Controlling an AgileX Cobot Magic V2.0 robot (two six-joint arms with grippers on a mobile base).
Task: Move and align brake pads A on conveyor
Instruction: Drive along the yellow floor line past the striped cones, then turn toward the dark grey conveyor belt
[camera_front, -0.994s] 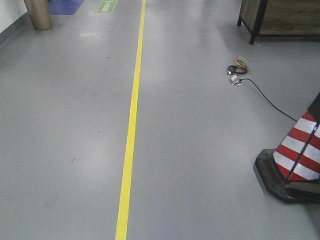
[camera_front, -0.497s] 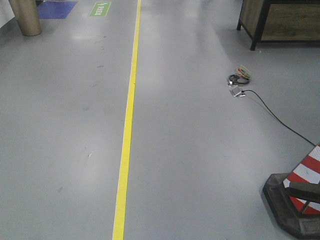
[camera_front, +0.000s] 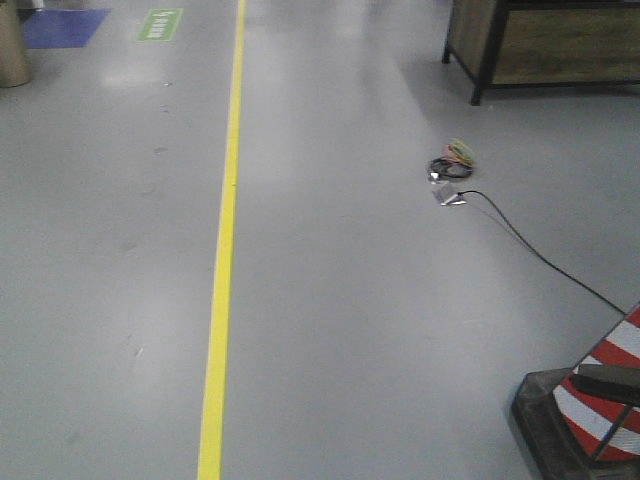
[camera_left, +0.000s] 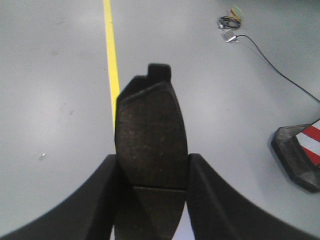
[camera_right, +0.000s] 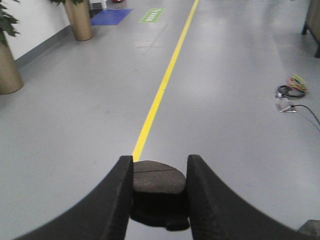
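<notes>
Left fingers (camera_left: 100, 200): mine, closed narrow on a pad, one black finger on each long edge.
Left gripper (camera_left: 151, 192): holds its pad above the floor.
Left pad (camera_left: 150, 150): dark grey, speckled face toward the wrist camera, long axis running away from it; cross groove low between my fingers; small backing-plate tab at the far end.
Right fingers (camera_right: 115, 200): mine, also closed narrow on a pad, pressing its two sides.
Right gripper (camera_right: 159, 192): holds its pad above the floor.
Right pad (camera_right: 159, 181): dark, lying flatter to the camera, curved edge pointing outward; groove visible across its top; lower part in shadow.
Conveyor: not visible in any view; I cannot tell where it lies.
Other pads: only these two show.
Floor (camera_front: 350, 330): glossy grey, below both pads.
Yellow line (camera_front: 222, 250): runs down the floor, left of centre in the front view, passing behind both pads in the wrist views.
Cable (camera_front: 530, 250): black, trailing from a small coil and a metal box on the floor, right side.
Cone (camera_front: 600, 400): red and white, black base, lower right corner.
Cabinet (camera_front: 540, 40): wood panels, black frame, upper right.
Planters (camera_right: 80, 20): tan, by the left wall, right wrist view.
</notes>
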